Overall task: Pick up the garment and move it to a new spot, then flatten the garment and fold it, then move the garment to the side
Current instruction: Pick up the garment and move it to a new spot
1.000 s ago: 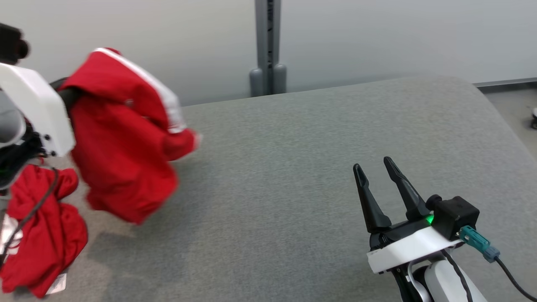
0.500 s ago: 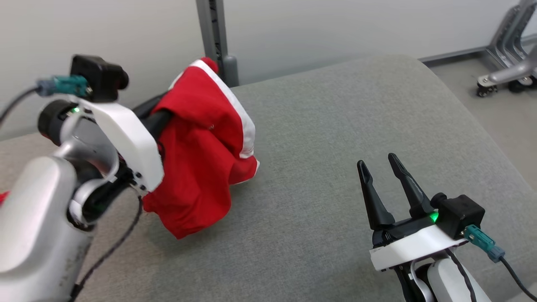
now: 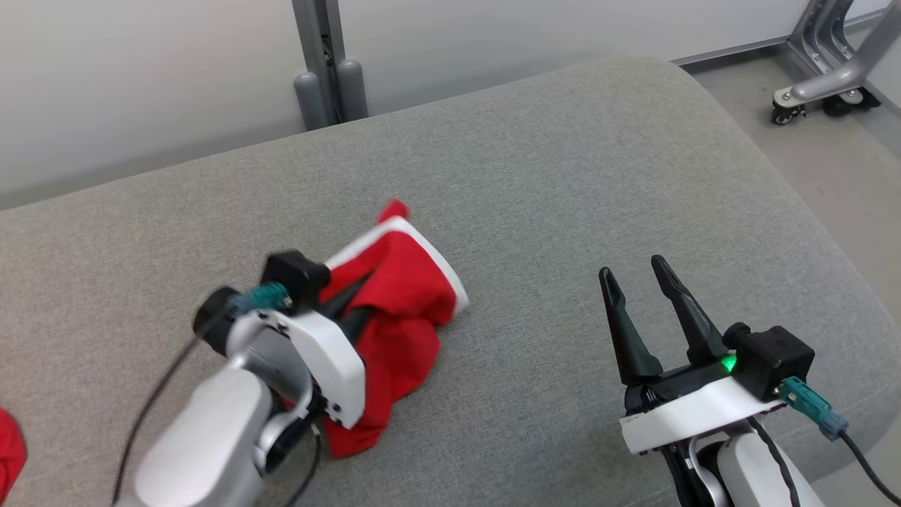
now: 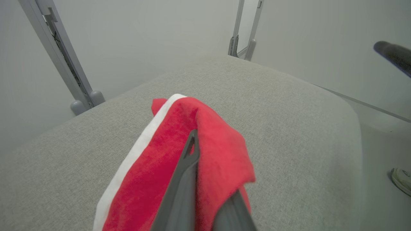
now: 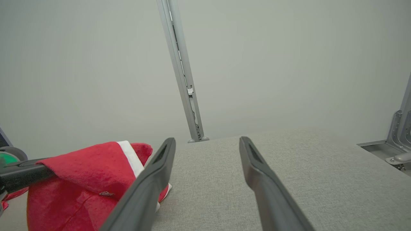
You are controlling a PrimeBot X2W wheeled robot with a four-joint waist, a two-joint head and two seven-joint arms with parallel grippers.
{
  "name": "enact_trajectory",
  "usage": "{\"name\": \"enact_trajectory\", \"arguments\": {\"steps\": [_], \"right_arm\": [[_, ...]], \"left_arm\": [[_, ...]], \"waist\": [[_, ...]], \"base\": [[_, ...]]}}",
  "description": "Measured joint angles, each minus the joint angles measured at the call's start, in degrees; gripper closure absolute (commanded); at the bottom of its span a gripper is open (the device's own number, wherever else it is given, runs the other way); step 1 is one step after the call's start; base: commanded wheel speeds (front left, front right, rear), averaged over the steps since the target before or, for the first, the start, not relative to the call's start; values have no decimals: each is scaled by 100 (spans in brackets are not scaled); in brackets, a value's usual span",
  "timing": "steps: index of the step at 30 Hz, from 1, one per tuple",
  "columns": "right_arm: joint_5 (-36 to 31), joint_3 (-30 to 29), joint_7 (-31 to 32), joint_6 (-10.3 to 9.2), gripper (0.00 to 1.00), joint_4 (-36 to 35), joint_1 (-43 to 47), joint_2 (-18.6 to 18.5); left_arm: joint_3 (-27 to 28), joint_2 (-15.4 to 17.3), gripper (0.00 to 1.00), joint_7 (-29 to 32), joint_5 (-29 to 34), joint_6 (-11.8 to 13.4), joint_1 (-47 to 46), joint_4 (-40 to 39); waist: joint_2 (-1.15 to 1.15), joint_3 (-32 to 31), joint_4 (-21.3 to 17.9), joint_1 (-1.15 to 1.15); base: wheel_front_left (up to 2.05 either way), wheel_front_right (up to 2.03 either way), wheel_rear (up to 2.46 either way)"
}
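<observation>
- The garment (image 3: 405, 310) is soft red cloth with a broad white band along one edge. It is bunched into loose folds, with no flat panel showing.
- The left gripper (image 3: 355, 310) is closed on the garment. From the left wrist view, the red cloth (image 4: 218, 150) drapes over and between its dark, narrow fingers (image 4: 186, 173).
- The garment sits on the left-centre part of the tabletop (image 3: 563, 176), and its lower folds seem to lie on the surface.
- The right gripper (image 3: 631, 269) stands with its tapered fingers spread wide and nothing between them. It is well apart from the garment, over the near right part of the tabletop.
- The tabletop is covered in grey woven fabric, with a rounded far-right corner and soft edges. A bare stretch lies between the garment and the right gripper, and on to the far edge.
- Behind it are a plain pale wall (image 3: 176, 70) and a grey metal post (image 3: 320, 63).
- The floor (image 3: 809, 162) on the right holds a wheeled frame (image 3: 823, 77).
- A scrap of another red cloth (image 3: 8, 451) shows at the left edge.
</observation>
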Motion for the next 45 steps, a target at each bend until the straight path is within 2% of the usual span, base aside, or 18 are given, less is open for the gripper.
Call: {"name": "enact_trajectory", "arguments": {"steps": [2,3,4,8,15,21,26,33,35,45], "right_arm": [[0,8,0,0,0,29,0,0],[0,19,0,-1,0,51,-1,0],[-1,27,0,0,0,73,-2,1],[-9,8,0,0,0,119,-2,0],[-45,4,0,0,0,200,0,2],[-188,-154,0,0,0,286,-99,2],[-256,-296,0,0,0,321,-92,1],[-298,-356,0,0,0,320,19,1],[-298,-352,0,0,0,319,22,1],[-298,-305,0,0,0,320,98,-12]], "left_arm": [[-168,-142,100,-225,89,-21,41,336],[-255,-193,64,-312,135,-37,44,488],[-334,-256,0,-389,144,-49,49,632],[-595,-458,0,-613,141,-102,29,969],[-739,-450,0,-857,40,-125,-151,1155],[-683,-300,0,-850,-197,-126,-149,875],[-482,0,0,-740,-433,-88,28,336],[174,441,0,-1032,-739,479,594,-542],[293,470,0,-1115,-794,567,698,-625],[1207,679,0,-2089,-949,1332,1753,-945]], "waist": [[0,-2,27,0],[0,-8,45,0],[0,-13,63,0],[0,-29,165,0],[0,-106,368,0],[0,-221,525,0],[0,-318,675,0],[0,-409,876,0],[0,-416,904,0],[0,-396,1080,0]], "base": [[0,0,0],[0,0,0],[0,0,0],[0,0,0],[0,0,0],[0,0,0],[0,0,0],[0,0,0],[0,0,0],[0,0,0]]}}
